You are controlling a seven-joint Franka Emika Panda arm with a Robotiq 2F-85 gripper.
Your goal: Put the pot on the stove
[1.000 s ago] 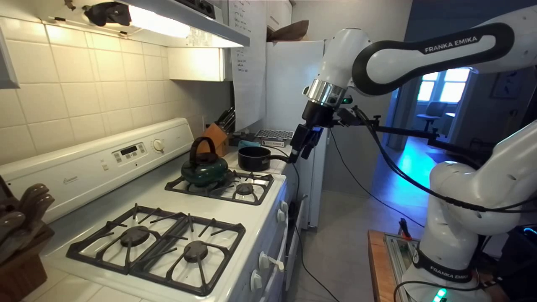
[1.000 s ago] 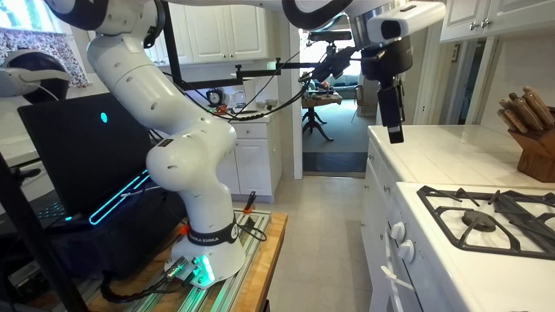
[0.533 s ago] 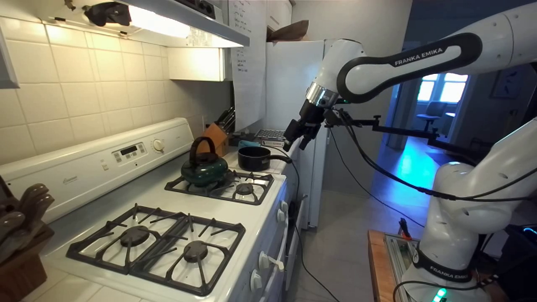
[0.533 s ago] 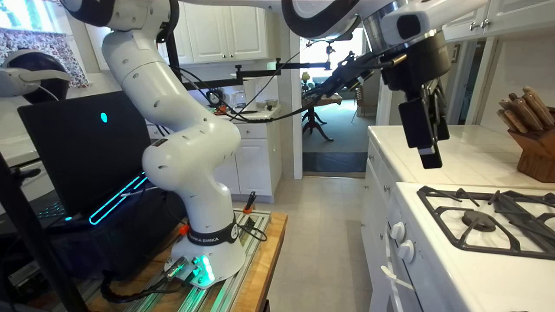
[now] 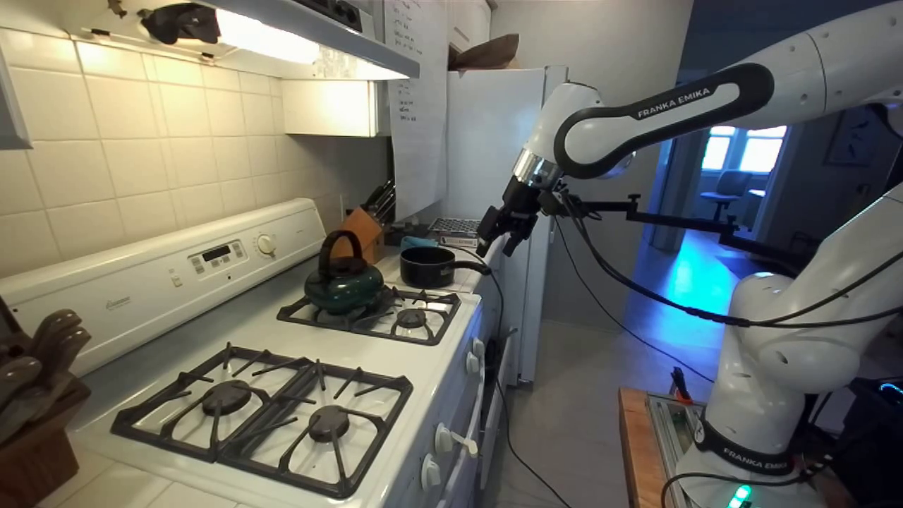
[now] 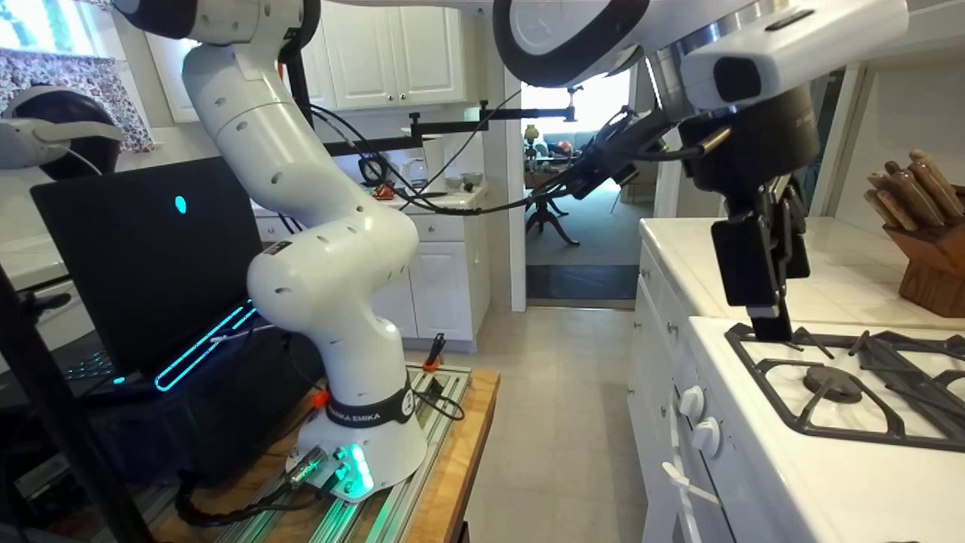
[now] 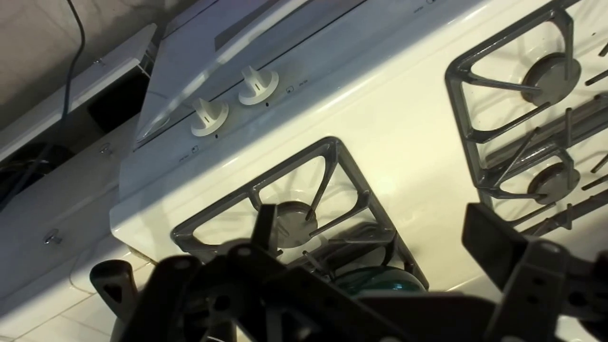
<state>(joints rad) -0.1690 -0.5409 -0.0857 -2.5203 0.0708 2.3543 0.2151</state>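
Observation:
The small black pot (image 5: 423, 271) stands upright on the tiled counter just past the far end of the white stove (image 5: 310, 337), its handle pointing toward the aisle. In the wrist view only the pot's handle (image 7: 113, 285) shows clearly at lower left; its body is hidden behind the fingers. The stove also shows in the wrist view (image 7: 403, 166) and in an exterior view (image 6: 867, 483). My gripper (image 5: 496, 248) is open and empty, above and aisle-side of the pot's handle, apart from it. In the wrist view its fingers (image 7: 377, 232) are wide apart with stove between them.
A dark green kettle (image 5: 344, 291) with an arched handle sits on the far back burner, beside the pot. Knife blocks stand at the near end (image 5: 39, 423) and behind the kettle (image 5: 363, 236). A range hood (image 5: 317, 35) hangs above. The fridge (image 5: 494, 141) stands beyond the counter.
My gripper has tilted, and its fingers have shifted toward the stove and no longer overlap the pot's handle in the picture. The pot and kettle have not moved.

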